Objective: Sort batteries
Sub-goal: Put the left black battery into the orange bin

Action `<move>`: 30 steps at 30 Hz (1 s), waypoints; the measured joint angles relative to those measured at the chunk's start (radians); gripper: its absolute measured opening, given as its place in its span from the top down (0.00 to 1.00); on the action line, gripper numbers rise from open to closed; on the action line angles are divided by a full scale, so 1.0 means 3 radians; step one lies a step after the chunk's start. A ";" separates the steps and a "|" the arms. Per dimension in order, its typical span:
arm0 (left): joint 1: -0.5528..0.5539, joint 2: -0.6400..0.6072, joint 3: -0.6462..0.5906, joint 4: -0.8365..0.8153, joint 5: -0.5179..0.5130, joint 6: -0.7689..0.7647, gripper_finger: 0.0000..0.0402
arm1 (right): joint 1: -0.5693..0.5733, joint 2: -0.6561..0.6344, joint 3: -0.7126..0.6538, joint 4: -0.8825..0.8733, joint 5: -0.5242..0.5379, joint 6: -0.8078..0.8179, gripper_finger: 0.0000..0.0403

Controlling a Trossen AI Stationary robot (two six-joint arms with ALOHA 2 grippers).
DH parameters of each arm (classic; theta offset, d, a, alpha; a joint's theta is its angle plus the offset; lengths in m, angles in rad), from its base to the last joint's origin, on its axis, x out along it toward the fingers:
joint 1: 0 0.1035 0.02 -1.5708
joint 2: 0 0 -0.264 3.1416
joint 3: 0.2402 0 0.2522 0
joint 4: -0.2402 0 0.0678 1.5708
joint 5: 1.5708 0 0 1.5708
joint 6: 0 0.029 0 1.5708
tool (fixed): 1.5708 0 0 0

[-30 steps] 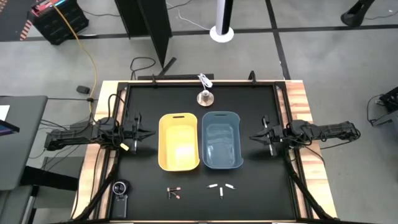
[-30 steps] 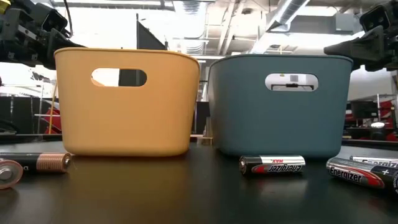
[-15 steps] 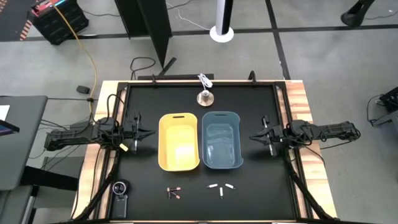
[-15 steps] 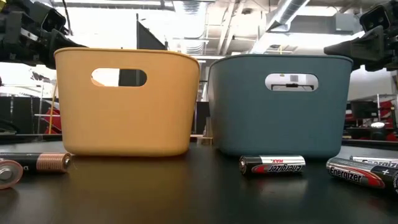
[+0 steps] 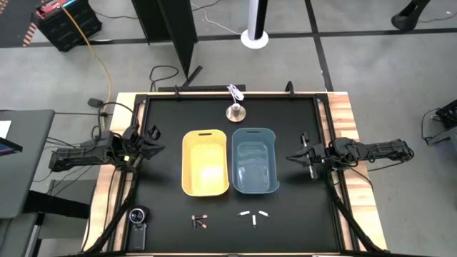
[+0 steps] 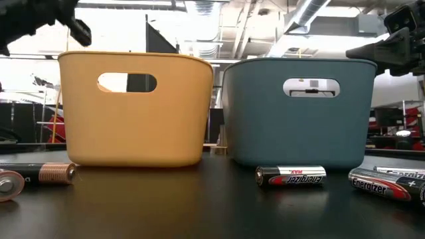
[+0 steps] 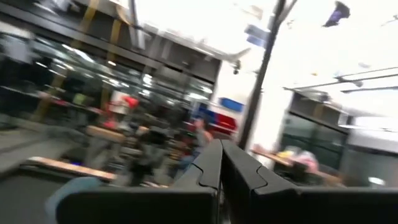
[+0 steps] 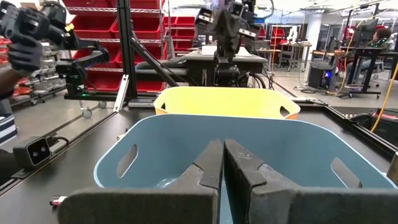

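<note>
Batteries (image 5: 255, 215) lie in two small groups, dark (image 5: 200, 221) and white, near the table's front edge, before the yellow tub (image 5: 206, 162) and blue tub (image 5: 254, 160). Both tubs probably wait for one kind each. Left gripper (image 5: 152, 137) and right gripper (image 5: 291, 158), fingers pressed together and holding nothing, hang beside the tubs, close to them.

We see a robotics workshop or lab: behind the black surface (image 5: 164, 214) stand red parts-bin racks (image 8: 146, 37), workbenches with monitors (image 8: 323, 71) (one person sits there) and exposed ceiling ducts (image 6: 312, 13); beside the surface, cables (image 5: 100, 64) trail over grey concrete floor (image 5: 371, 64).
</note>
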 joint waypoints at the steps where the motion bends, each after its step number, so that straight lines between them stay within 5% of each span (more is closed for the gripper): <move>1: -0.0046 0.0064 0.0066 0.0001 0.0042 0.0015 0.97 | 0.0000 0.0000 0.0000 0.0000 0.0001 -0.0001 0.91; 9: -0.0693 0.1052 0.0824 -0.0218 0.0039 0.0816 0.81 | -0.0001 0.0002 0.0000 0.0071 0.0003 -0.0163 0.91; 17: -0.1482 0.2285 0.1746 -0.1398 -0.0720 0.1295 0.67 | -0.0005 -0.0001 0.0072 0.1419 0.0004 0.0245 0.91; 30: -0.2563 0.3711 0.2708 -0.2225 -0.1829 0.0351 0.68 | 0.0156 0.0274 0.0588 0.1702 0.0001 0.0219 0.91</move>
